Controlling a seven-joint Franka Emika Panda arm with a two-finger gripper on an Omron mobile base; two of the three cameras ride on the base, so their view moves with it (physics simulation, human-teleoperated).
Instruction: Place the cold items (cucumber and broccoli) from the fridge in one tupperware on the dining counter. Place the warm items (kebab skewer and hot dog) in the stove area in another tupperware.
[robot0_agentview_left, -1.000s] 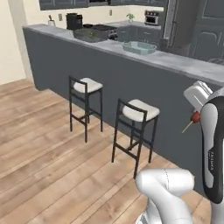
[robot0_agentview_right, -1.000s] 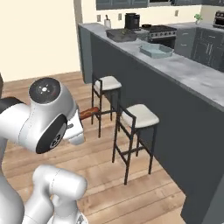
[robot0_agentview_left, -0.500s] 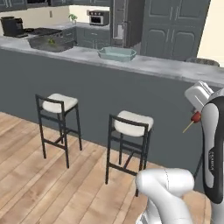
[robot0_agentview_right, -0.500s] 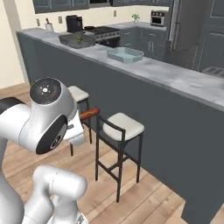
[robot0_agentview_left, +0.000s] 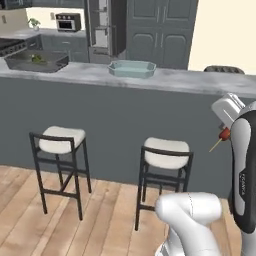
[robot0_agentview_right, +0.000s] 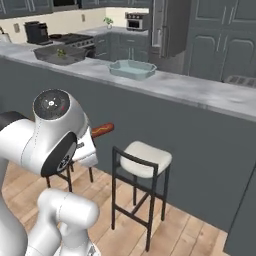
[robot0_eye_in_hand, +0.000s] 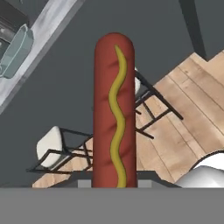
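Observation:
A kebab skewer (robot0_eye_in_hand: 113, 113) with a wavy mustard line stands up between my gripper (robot0_eye_in_hand: 114, 183) jaws, which are shut on its lower end. From the right base view the kebab skewer (robot0_agentview_right: 102, 130) pokes out toward the counter from behind my arm. In the left base view its red end (robot0_agentview_left: 224, 134) shows under the white hand, with the skewer's thin pale stick coming out of it. A light blue tupperware (robot0_agentview_left: 131, 68) (robot0_agentview_right: 131, 69) (robot0_eye_in_hand: 15, 52) sits on the grey dining counter (robot0_agentview_left: 190, 82). Farther left stands a dark tupperware (robot0_agentview_left: 36, 61) (robot0_agentview_right: 60, 54) with something green inside.
Two black stools with white seats (robot0_agentview_left: 61, 140) (robot0_agentview_left: 166, 152) stand against the counter's dark front; one stool (robot0_agentview_right: 145, 159) is close ahead of the arm. Beyond the counter are the fridge (robot0_agentview_left: 105, 25), grey cabinets and a stove (robot0_agentview_right: 75, 39). Wooden floor lies below.
The whole scene has slid as the base drove and turned to face the counter, which now lies closer and more square-on. The kebab skewer stays in the shut gripper.

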